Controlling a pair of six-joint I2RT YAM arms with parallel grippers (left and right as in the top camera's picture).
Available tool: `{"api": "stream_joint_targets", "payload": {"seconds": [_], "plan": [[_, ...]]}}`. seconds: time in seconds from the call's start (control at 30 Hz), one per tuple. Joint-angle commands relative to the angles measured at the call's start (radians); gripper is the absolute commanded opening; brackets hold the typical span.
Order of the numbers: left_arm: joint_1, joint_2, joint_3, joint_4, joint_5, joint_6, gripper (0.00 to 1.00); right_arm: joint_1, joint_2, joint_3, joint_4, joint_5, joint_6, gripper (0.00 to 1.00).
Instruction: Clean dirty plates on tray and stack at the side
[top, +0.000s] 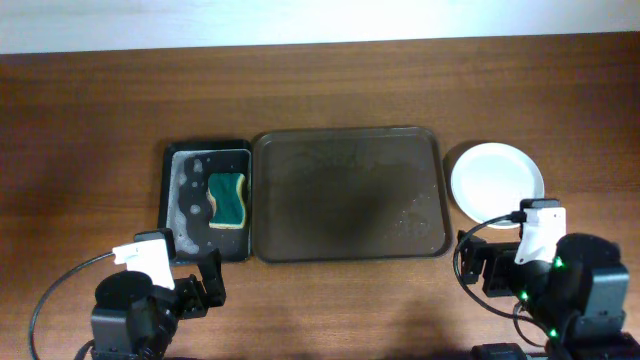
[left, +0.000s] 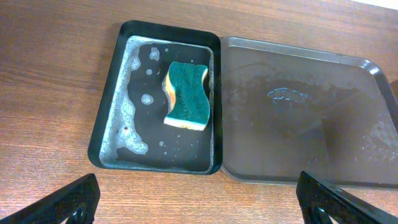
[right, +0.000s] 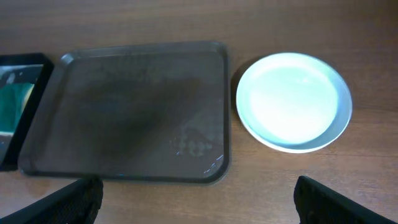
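Wood-grain bench (top: 100, 110), reddish brown, matte.

Large dark brown tray (top: 330, 200): rectangular, rounded corners, raised rim, dull finish. Its floor shows faint wet streaks and a few droplets towards the right corner.

Against its left edge sits a smaller, glossy black tray (left: 180, 146), narrow and rectangular. White foam (left: 121, 106) runs along its left side and near end. A sponge (left: 186, 94) lies flat in it, towards the right wall: wavy outline, green scouring top, yellow body.

White plate (right: 293, 101): round, shallow, glossy, the middle plain white. It rests on the bench just right of the brown tray, a narrow gap between them. Cannot tell whether more plates lie beneath it.

Right end effector (right: 202, 205): released, black fingers spread wide and holding nothing. It is on the near side of the plate, close but apart; the plate lies ahead and slightly right of the gap.

Left end effector (left: 199, 208): also released, fingers wide apart, nothing held. It is near the black tray's front edge, well apart from the plate.
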Motion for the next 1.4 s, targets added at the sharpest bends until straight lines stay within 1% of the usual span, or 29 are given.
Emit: {"api": "stream_joint_targets", "payload": {"seconds": [0.0,0.1,0.13,0.2,0.27,0.37,0.47,0.5,0.53,0.57,0.6,0.63,0.67,0.7,0.77,0.8,0.83,0.87,1.37], "plan": [[0.002,-0.006,-0.01,0.003,-0.01,0.016,1.0,0.006,-0.108,-0.011,0.01,0.056,-0.015,0.99],[0.002,-0.006,-0.01,0.003,-0.01,0.016,1.0,0.006,-0.224,-0.09,0.085,0.064,-0.015,0.99],[0.002,-0.006,-0.01,0.003,-0.01,0.016,0.99,0.006,-0.307,-0.188,0.186,0.063,-0.015,0.99],[0.002,-0.006,-0.01,0.003,-0.01,0.016,1.0,0.006,-0.367,-0.275,0.275,0.052,-0.015,0.99],[0.002,-0.006,-0.01,0.003,-0.01,0.016,0.99,0.012,-0.473,-0.436,0.43,0.029,-0.014,0.99],[0.002,-0.006,-0.01,0.003,-0.01,0.016,0.99,0.034,-0.568,-0.575,0.595,0.03,-0.014,0.99],[0.002,-0.006,-0.01,0.003,-0.01,0.016,0.99,0.04,-0.576,-0.685,0.814,0.031,-0.011,0.99],[0.002,-0.006,-0.01,0.003,-0.01,0.016,0.99,0.039,-0.576,-0.705,0.856,0.031,-0.011,0.99],[0.002,-0.006,-0.01,0.003,-0.01,0.016,0.99,0.039,-0.576,-0.751,0.946,0.038,-0.011,0.99],[0.002,-0.006,-0.01,0.003,-0.01,0.016,1.0,0.038,-0.576,-0.782,0.995,0.038,-0.012,0.99],[0.002,-0.006,-0.01,0.003,-0.01,0.016,0.99,0.038,-0.576,-0.826,1.063,0.044,-0.012,0.99],[0.002,-0.006,-0.01,0.003,-0.01,0.016,0.99,0.036,-0.576,-0.899,1.175,0.055,-0.011,0.99],[0.002,-0.006,-0.01,0.003,-0.01,0.016,0.99,0.037,-0.576,-0.933,1.226,0.065,-0.012,0.98],[0.002,-0.006,-0.01,0.003,-0.01,0.016,0.99,0.037,-0.576,-0.954,1.248,0.08,-0.012,0.99],[0.002,-0.006,-0.01,0.003,-0.01,0.016,0.99,0.037,-0.576,-0.954,1.189,0.091,-0.066,0.99],[0.002,-0.006,-0.01,0.003,-0.01,0.016,0.99,0.037,-0.576,-0.954,1.096,0.09,-0.109,0.99],[0.002,-0.006,-0.01,0.003,-0.01,0.016,0.99,0.037,-0.576,-0.954,0.997,0.09,-0.119,0.99],[0.002,-0.006,-0.01,0.003,-0.01,0.016,0.99,0.038,-0.576,-0.954,0.981,0.089,-0.118,0.99],[0.002,-0.006,-0.01,0.003,-0.01,0.016,0.99,0.039,-0.576,-0.954,0.981,0.09,-0.116,0.99]]}}
